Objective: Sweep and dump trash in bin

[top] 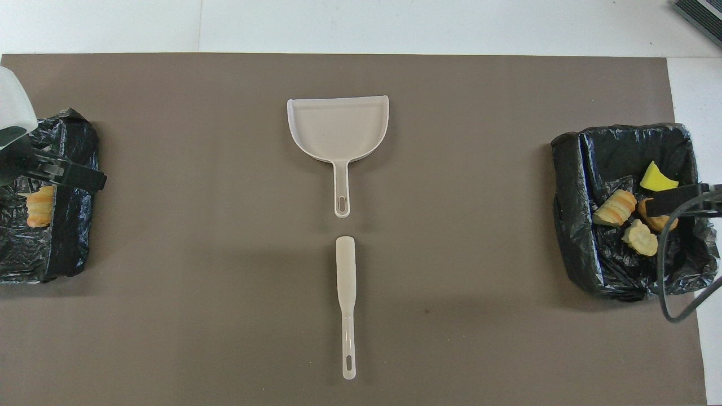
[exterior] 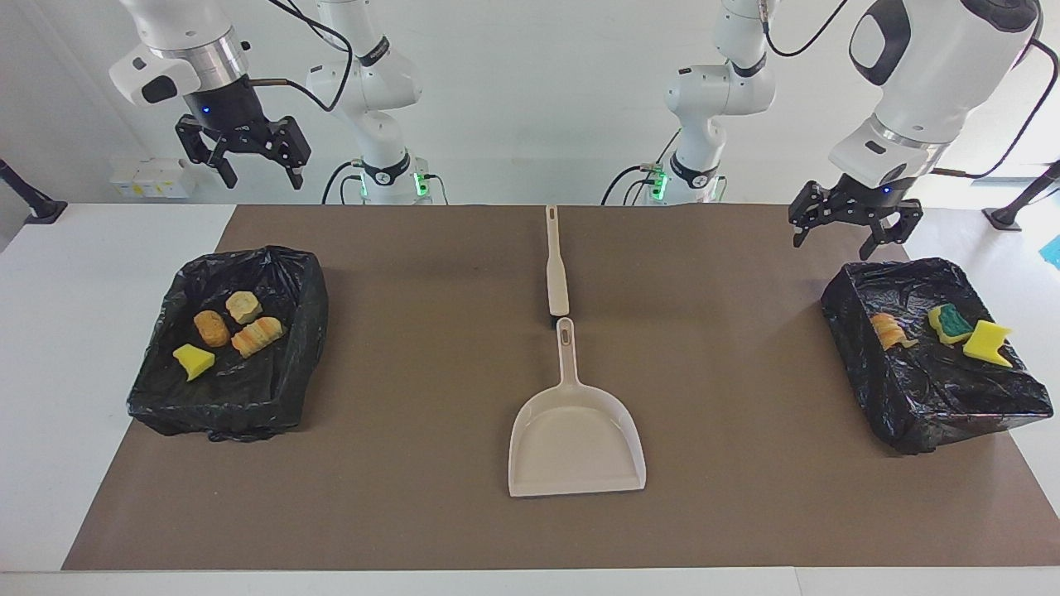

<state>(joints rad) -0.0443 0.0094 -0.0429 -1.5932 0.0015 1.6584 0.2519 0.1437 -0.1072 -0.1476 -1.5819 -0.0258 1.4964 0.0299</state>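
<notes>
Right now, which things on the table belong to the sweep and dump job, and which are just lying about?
Part of the job:
- trash pieces in the bin at the right arm's end
- trash pieces in the bin at the left arm's end
- dustpan
- hand brush

Just there:
- brown mat
- left gripper and right gripper, both open, up in the air
</notes>
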